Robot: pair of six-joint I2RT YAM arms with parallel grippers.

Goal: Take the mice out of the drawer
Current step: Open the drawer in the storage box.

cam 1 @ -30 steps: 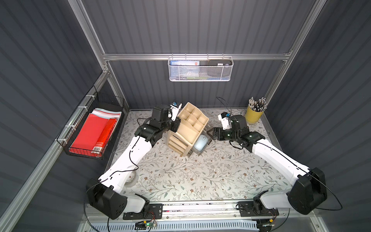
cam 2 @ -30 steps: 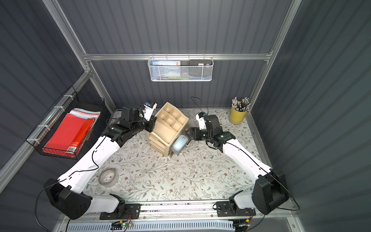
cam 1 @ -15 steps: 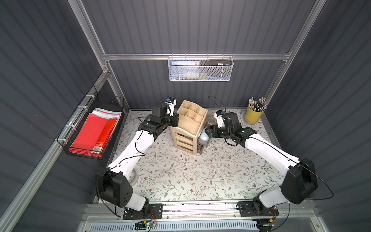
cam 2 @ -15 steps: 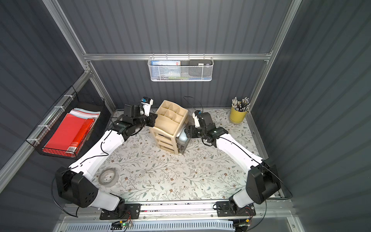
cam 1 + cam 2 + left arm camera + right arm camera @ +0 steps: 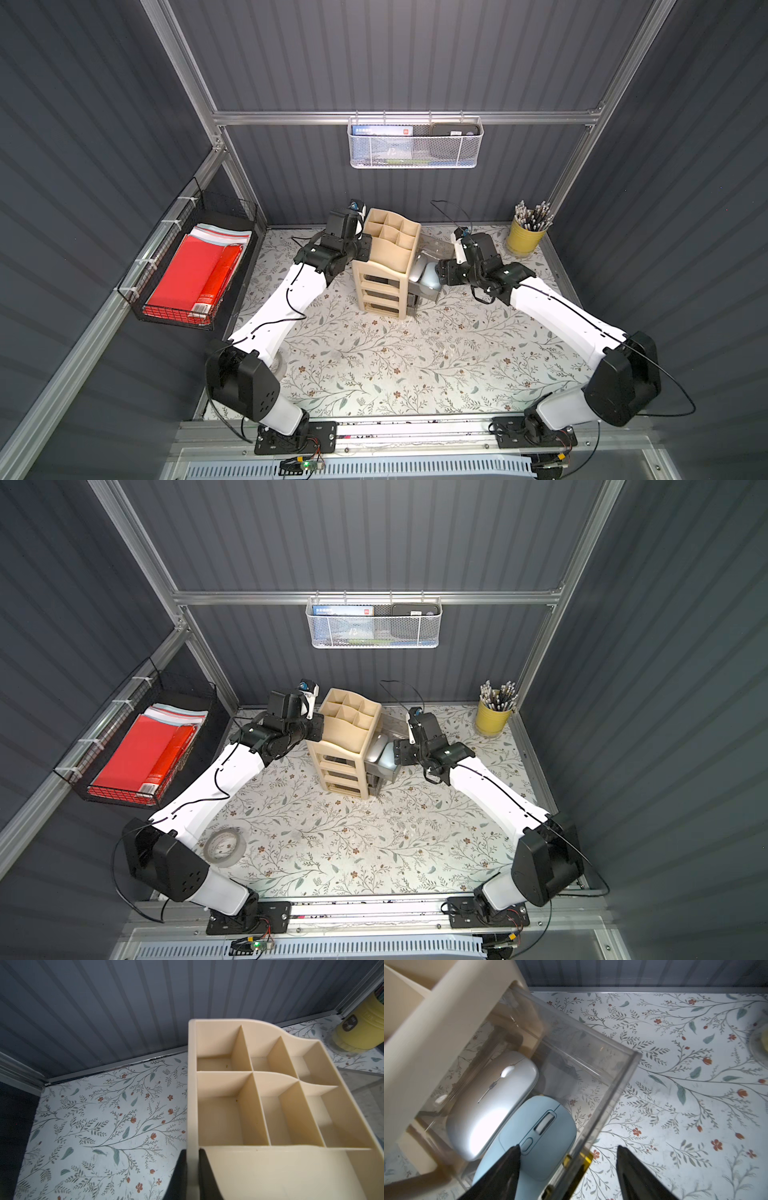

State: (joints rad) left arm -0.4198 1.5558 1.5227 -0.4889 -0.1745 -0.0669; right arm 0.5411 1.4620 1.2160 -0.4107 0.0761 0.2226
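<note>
In both top views the beige plastic desk organiser (image 5: 386, 266) stands toward the counter's (image 5: 374, 365) 12 o'clock edge, with its clear plastic drawer (image 5: 430, 296) pulled out toward 3 o'clock. The pale blue oval mouse (image 5: 430, 277) lies at the drawer's outer end. The silver oval mouse (image 5: 417, 266) lies at its 9 o'clock, against it. Your right hand (image 5: 444, 275) sits at the blue mouse's 3 o'clock, almost on it, so the right arm is far the nearer. The left hand (image 5: 362, 246) is at the organiser's 9 o'clock side.

In the left wrist view the left hand (image 5: 192, 1151) is clenched on the organiser's side wall, a finger on each face, seemingly bracing it. No mouse shows here.

In the right wrist view the right hand (image 5: 568, 1147) is released, jaws wide, straddling the drawer's front wall (image 5: 612, 1095). One fingertip (image 5: 510, 1159) hangs over the blue mouse (image 5: 544, 1126), the other over bare counter outside. The blue mouse's long axis runs nearly along that wall, parallel to the silver mouse (image 5: 492, 1101). You would likely need the outer finger inside the wall before closing.

The blue mouse's near end is cut off under the finger. A dark shape below the drawer is too blurred to name, and no other mice can be made out.
</note>
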